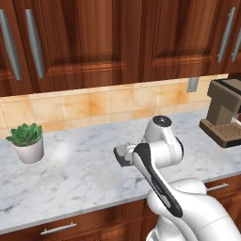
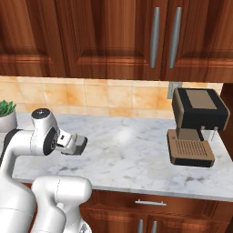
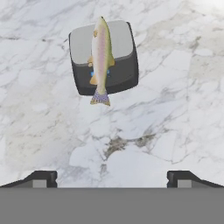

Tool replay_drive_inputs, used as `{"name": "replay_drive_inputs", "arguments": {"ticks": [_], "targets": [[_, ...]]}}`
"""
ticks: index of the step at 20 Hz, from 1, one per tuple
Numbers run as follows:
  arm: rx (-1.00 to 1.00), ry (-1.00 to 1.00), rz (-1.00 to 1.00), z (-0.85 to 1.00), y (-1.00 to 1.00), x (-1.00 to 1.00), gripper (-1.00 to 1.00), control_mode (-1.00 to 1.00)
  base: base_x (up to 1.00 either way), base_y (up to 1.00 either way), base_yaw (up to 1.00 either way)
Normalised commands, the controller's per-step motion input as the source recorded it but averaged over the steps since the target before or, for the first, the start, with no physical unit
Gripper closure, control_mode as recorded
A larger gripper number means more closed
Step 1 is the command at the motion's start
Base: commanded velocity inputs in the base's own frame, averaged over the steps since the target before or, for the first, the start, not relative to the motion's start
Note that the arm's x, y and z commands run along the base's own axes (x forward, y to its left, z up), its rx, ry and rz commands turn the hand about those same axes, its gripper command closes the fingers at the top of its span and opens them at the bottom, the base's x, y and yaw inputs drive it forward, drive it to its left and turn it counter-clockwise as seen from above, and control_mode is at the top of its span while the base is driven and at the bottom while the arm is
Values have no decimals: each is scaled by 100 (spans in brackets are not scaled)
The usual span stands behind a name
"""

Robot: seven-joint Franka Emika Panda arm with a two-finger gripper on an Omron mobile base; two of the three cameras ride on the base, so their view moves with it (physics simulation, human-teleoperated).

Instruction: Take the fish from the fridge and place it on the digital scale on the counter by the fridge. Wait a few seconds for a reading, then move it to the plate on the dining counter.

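1. I found the work surface to be a white-grey veined marble worktop (image 1: 84,174), backed by an orange-tan tile backsplash (image 1: 94,106) and topped by reddish wood wall cabinets (image 2: 104,36) with long grey bar handles (image 2: 154,36). Wood drawer fronts with small grey pulls ran under the worktop edge.

2. From the hand view I observed the fish (image 3: 101,57) lying across the digital scale (image 3: 122,65), with its head past the far edge of the slab and its tail fin overhanging the near edge onto the marble. The scale sat flat on the worktop. In the left base view its corner (image 1: 123,154) showed just beside the arm; the fish itself was mostly hidden there.

3. The gripper (image 3: 112,177) hung above the marble, apart from the scale, its two dark fingertips (image 3: 41,177) spread wide with nothing between them.

4. A small green succulent in a pale pot (image 1: 27,141) stood at the left end of the worktop, well apart from the scale. A brown-and-black coffee machine (image 2: 195,127) stood at the right end, against the backsplash. A grey wall outlet (image 2: 172,88) sat on the tiles just beside it.

5. The arm's own upper link stood between both base cameras and the scale. Nothing else lay near the fish.

6. I could read no brand, label or writing on any item; a small blue mark on the scale's near face was too small to make out.
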Motion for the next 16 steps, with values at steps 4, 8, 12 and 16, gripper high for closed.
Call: {"name": "replay_drive_inputs", "arguments": {"ticks": [4,8,12,16], "targets": [[0,0,0,0,0,0,-100,-100,0,0,0],[0,0,0,0,0,0,-100,-100,0,0,0],[0,0,0,0,0,0,-100,-100,0,0,0],[0,0,0,0,0,0,-100,-100,0,0,0]]}}
